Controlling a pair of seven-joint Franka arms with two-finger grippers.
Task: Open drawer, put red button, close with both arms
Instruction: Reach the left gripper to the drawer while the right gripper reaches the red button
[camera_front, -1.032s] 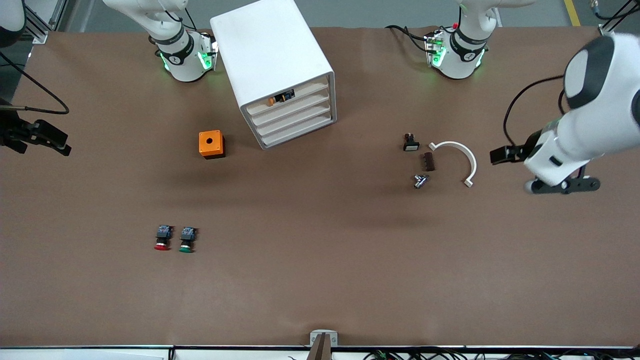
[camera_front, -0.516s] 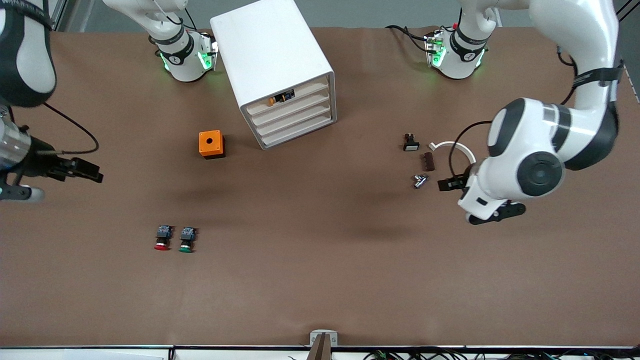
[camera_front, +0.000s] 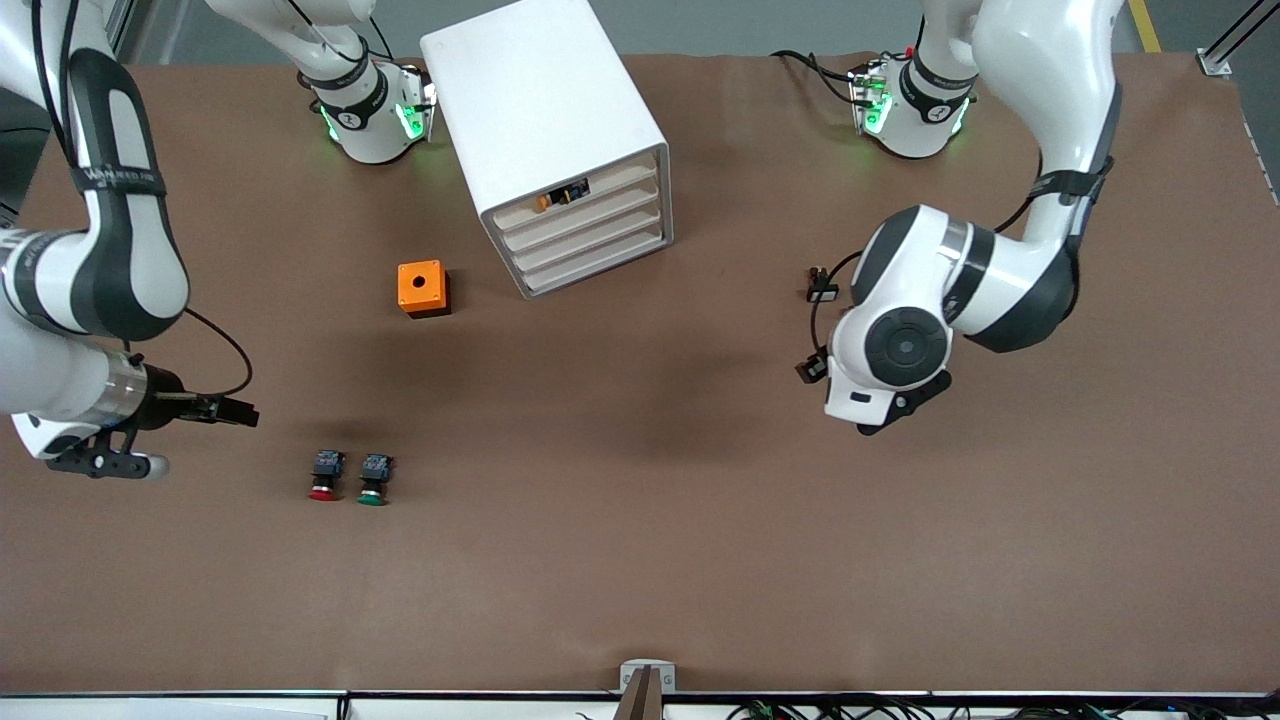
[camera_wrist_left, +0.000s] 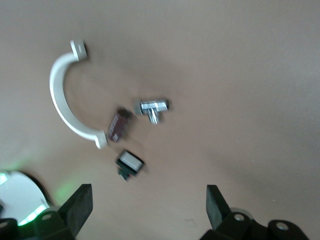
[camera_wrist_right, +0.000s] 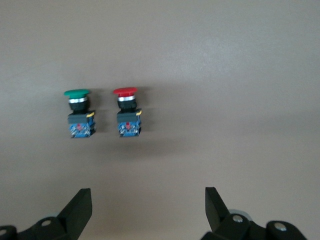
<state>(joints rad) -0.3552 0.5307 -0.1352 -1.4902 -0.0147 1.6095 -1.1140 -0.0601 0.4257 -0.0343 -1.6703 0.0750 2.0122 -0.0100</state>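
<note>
Lying on the brown table (camera_front: 640, 560) toward the right arm's end, the red button (camera_front: 324, 475) rests on its side, its round red cap turned toward the front camera and its black-and-blue body pointing back toward the robots. Just beside it, apart by a small gap, lies the green button (camera_front: 373, 478) in the same pose, on the side toward the left arm. The right gripper (camera_wrist_right: 145, 210) hangs over the table close to the pair, fingers spread wide and holding nothing; from its wrist both buttons show plainly between the two fingertips.

Farther from the front camera sits an orange box (camera_front: 423, 288) with a round hole in its top, and near it the tall white cabinet (camera_front: 545, 110), turned at an angle. The drawer (camera_front: 583, 222), second from the top, is pushed in flush with the others; something small, dark and orange shows in the top slot.

Toward the left arm's end, the left gripper (camera_wrist_left: 147, 210) hovers with fingers spread and empty over a cluster of small parts: a white curved bracket (camera_wrist_left: 65, 102), a small brown block (camera_wrist_left: 119, 125), a metal fitting (camera_wrist_left: 153, 107) and a small black switch (camera_wrist_left: 129, 164).
</note>
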